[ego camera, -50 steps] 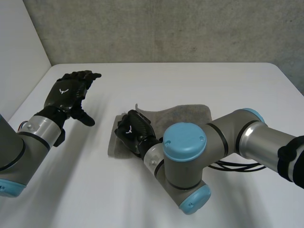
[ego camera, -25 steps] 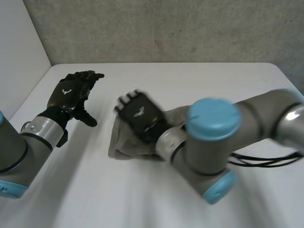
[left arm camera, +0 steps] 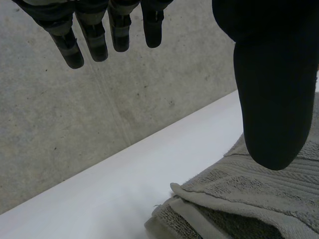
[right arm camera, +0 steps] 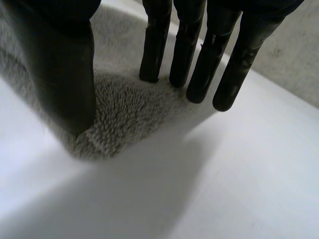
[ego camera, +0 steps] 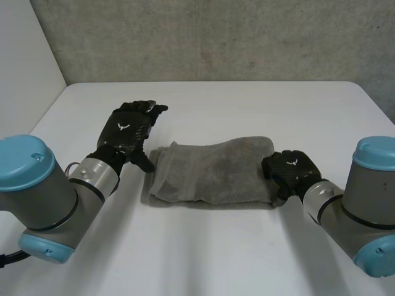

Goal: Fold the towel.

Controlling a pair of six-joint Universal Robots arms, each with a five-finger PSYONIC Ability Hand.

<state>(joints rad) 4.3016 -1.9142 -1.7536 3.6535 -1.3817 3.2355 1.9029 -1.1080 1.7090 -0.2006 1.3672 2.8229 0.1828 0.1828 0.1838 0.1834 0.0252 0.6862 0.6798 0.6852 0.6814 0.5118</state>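
The grey towel (ego camera: pixel 213 169) lies folded in a long strip in the middle of the white table (ego camera: pixel 203 253). The left robot hand (ego camera: pixel 126 132) hovers released, fingers straight, just beside the towel's left end. The right robot hand (ego camera: pixel 290 169), partly closed, has bent fingers (right arm camera: pixel 157 45) at the right end's corner.

The towel (ego camera: pixel 213 172) lies on the table (ego camera: pixel 247 105), left hand (ego camera: pixel 126 131) beside one end, right hand (ego camera: pixel 290 168) at the other.

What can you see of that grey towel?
The towel is grey terry cloth with a ribbed band, folded into a long strip, stacked layers showing at one end. It lies flat on the white table. The right robot hand curls half-closed fingers at one end corner; the left robot hand hovers open beside the other end.
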